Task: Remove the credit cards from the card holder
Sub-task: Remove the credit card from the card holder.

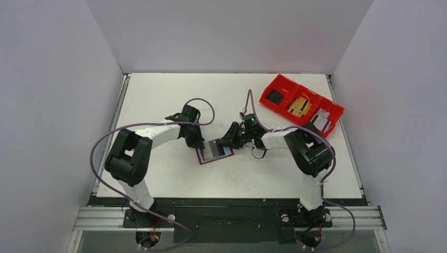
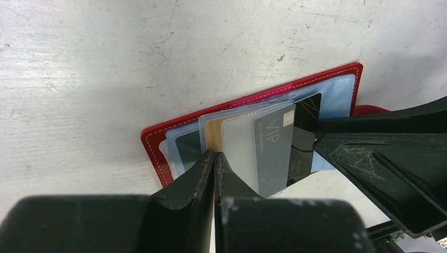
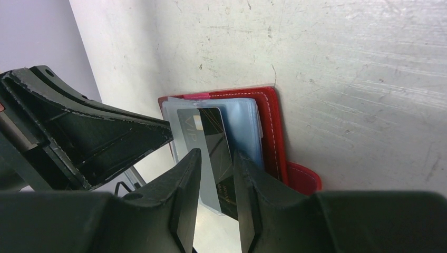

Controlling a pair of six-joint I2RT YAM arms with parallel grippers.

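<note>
The dark red card holder lies open on the white table, its clear sleeves fanned out. A grey "VIP" credit card and a dark card stick out of the sleeves, with a gold card further in. My left gripper is shut, its tips pressing down on the sleeves at the holder's left side. My right gripper is open, its two fingers on either side of the protruding grey and dark cards, with gaps showing.
A bright red three-compartment bin with small items stands at the back right of the table. White walls close in the left, back and right sides. Purple cables loop over both arms.
</note>
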